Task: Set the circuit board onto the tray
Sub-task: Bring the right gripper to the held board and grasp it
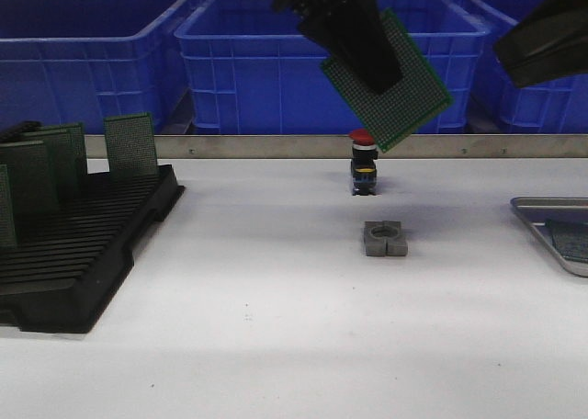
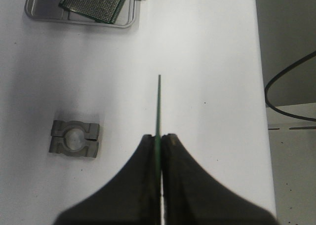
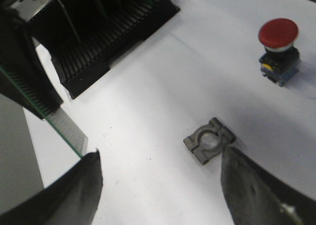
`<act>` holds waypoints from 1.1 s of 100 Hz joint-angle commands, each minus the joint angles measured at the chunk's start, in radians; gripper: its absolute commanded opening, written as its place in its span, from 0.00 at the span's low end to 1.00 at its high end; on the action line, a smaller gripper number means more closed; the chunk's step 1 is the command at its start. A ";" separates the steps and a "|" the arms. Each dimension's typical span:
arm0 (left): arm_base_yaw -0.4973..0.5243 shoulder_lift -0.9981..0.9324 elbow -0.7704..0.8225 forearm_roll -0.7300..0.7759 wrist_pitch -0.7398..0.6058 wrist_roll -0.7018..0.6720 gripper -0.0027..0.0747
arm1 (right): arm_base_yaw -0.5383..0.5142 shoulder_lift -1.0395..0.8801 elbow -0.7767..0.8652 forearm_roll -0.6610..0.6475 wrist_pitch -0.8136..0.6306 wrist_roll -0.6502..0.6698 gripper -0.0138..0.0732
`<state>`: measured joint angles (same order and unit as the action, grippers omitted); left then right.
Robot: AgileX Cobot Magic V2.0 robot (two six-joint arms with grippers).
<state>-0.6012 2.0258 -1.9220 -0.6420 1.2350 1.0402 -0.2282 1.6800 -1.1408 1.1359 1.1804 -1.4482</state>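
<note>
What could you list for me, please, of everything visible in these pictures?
circuit board: one, green, held in the air by the left end effector
circuit boards in rack: several, green, upright in slots
circuit board on tray: one, green, lying flat
rack: one, black, table's left
tray: one, silver-grey, table's right edge
clamp block: one, grey, table's middle
push button: one, red cap, behind the block
bins: several, blue, behind the table
left end effector: black, shut on the board
right end effector: black, open, empty
</note>
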 commanded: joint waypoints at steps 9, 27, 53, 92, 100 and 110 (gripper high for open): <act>-0.007 -0.056 -0.031 -0.059 0.039 -0.001 0.01 | 0.041 -0.071 -0.028 0.042 0.149 -0.093 0.77; -0.007 -0.056 -0.031 -0.059 0.039 -0.001 0.01 | 0.081 -0.078 -0.028 0.013 0.149 -0.136 0.77; -0.007 -0.056 -0.031 -0.059 0.039 -0.001 0.01 | 0.141 -0.078 -0.028 -0.015 0.146 -0.141 0.77; -0.007 -0.056 -0.031 -0.059 0.039 -0.001 0.01 | 0.204 -0.051 -0.028 -0.005 0.096 -0.123 0.77; -0.007 -0.056 -0.031 -0.059 0.039 -0.001 0.01 | 0.218 -0.048 -0.028 -0.006 0.085 -0.123 0.77; -0.007 -0.056 -0.031 -0.059 0.039 -0.001 0.01 | 0.232 -0.048 -0.028 -0.005 0.076 -0.123 0.77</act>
<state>-0.6012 2.0258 -1.9220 -0.6424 1.2350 1.0402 -0.0062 1.6682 -1.1408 1.0713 1.1870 -1.5684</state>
